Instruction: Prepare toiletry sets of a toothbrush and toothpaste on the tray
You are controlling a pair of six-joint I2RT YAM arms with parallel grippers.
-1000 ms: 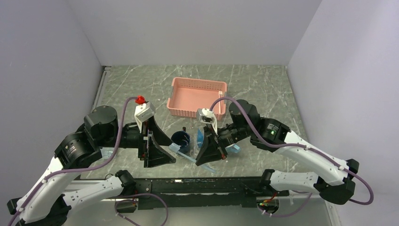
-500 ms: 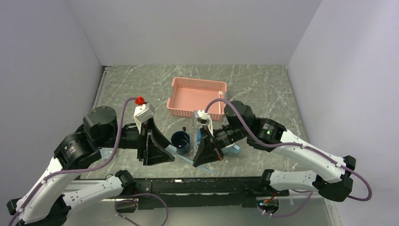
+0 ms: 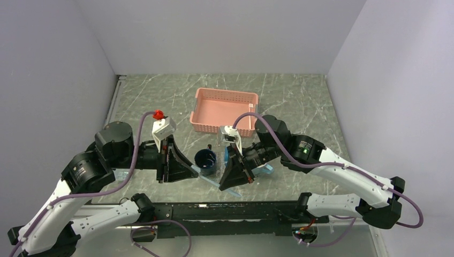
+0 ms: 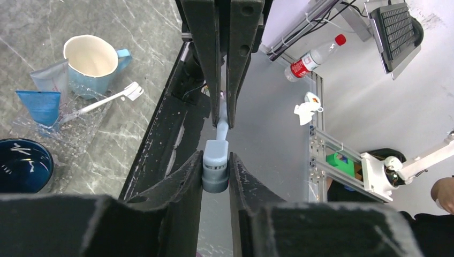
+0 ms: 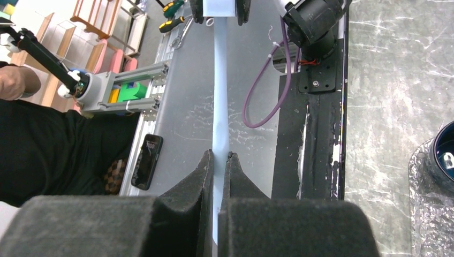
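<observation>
Left arm: I reach in from the left, high up by the near edge of the surface (image 3: 300, 101). My wrist points to the right.
Left tool (image 4: 216, 160): my two fingers sit on both sides of the thick end of the toothbrush (image 4: 216, 171). They touch it and pinch it.
Right arm: I bend in from the right. My wrist points left and a little near.
Right tool (image 5: 219, 160): my fingers are pressed tight together on the thin handle of the same toothbrush.
Toothbrush place: it is held up in the air between my two tools. It is over the near edge of the surface, just near of the dark blue cup (image 3: 205, 159).
Toothbrush way: its long side runs left to right, and the right end is a bit nearer. The thick end points left into my left tool. The thin handle goes right into my right tool. I cannot tell which end has the bristles.
Tray (image 5: 428, 225): it is clear and lies flat on the surface, beside the dark blue cup.
At the tray: a white toothbrush (image 4: 104, 101) lies with its handle end on the clear plastic and its head near the light blue mug (image 4: 91, 61). A blue toothpaste (image 4: 40, 104) lies just beside it.
Pink basket (image 3: 224, 110): it is on the far side, well apart from my tools.
</observation>
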